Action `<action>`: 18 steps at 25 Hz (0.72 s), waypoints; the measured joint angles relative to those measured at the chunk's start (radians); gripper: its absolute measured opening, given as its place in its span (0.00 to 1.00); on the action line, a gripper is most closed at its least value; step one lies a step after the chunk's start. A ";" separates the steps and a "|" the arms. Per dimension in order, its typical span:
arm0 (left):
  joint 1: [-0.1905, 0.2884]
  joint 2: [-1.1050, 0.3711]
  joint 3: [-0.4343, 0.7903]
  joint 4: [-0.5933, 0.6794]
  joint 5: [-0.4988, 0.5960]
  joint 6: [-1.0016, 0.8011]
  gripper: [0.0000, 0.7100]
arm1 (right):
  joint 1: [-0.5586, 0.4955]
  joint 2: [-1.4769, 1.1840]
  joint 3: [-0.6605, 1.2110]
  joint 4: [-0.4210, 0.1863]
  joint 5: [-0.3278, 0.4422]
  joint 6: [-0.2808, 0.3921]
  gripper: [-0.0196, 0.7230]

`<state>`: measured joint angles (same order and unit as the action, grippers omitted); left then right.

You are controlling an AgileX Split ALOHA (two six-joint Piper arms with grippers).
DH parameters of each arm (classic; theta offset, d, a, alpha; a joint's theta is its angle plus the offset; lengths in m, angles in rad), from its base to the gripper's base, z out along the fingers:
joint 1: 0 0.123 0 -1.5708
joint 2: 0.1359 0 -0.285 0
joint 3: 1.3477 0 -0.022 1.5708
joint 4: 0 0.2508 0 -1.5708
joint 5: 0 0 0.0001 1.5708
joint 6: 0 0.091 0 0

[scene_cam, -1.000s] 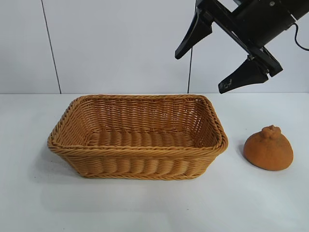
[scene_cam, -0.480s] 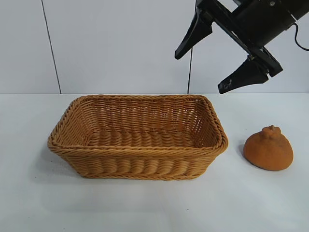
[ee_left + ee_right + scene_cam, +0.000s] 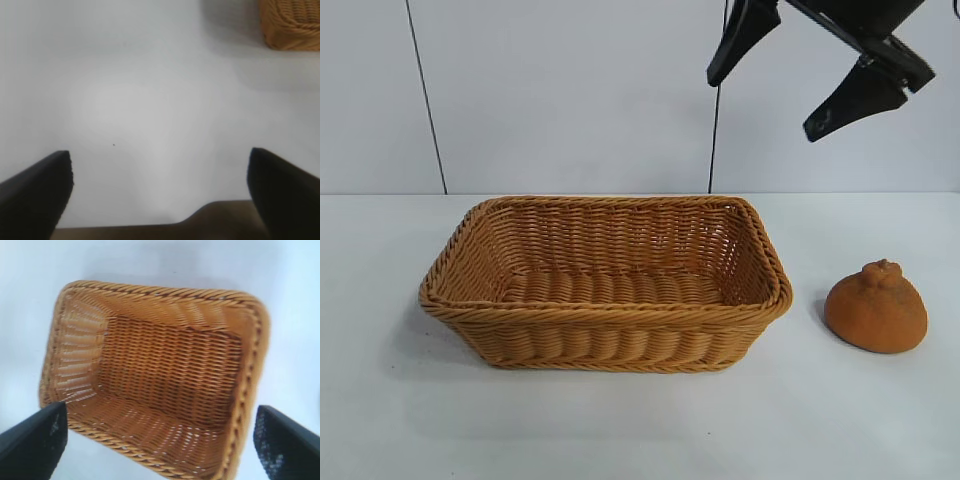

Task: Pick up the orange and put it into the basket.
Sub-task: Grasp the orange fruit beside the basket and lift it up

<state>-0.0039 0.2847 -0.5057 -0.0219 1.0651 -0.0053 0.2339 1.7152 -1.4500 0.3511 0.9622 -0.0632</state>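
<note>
Basket (image 3: 605, 330): woven wicker, tan-orange, braided rim, slight sheen on the strands. Orange (image 3: 876, 307): dull matt skin, rough and pitted, knobby top. Table (image 3: 620, 430): smooth matt white. Right gripper (image 3: 790, 75) fingers (image 3: 855, 100): matt black, look like plastic.

A dull-orange, knobby-topped orange (image 3: 875, 309) sits upright on the counter (image 3: 640, 420), just right of the basket (image 3: 605, 305), a rectangular tan wicker one, not touching it.

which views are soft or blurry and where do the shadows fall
Exterior view: sharp, with soft shadows beside the basket and the orange. Left wrist view: soft all over, the basket corner hazy. Right wrist view: the basket weave slightly blurred, the table washed out.
</note>
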 joint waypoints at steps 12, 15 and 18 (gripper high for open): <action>0.000 -0.289 0.004 -0.001 -0.003 0.000 0.95 | -0.156 0.013 -0.015 -0.198 0.068 0.113 0.96; 0.000 -0.289 0.003 -0.001 -0.003 0.000 0.95 | -0.166 0.054 -0.015 -0.197 0.088 0.095 0.96; 0.000 -0.289 0.003 -0.001 -0.003 0.000 0.95 | -0.166 0.132 -0.015 -0.192 0.101 0.086 0.96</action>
<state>-0.0039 -0.0040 -0.5028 -0.0230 1.0626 -0.0053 0.0679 1.8474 -1.4651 0.1590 1.0636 0.0233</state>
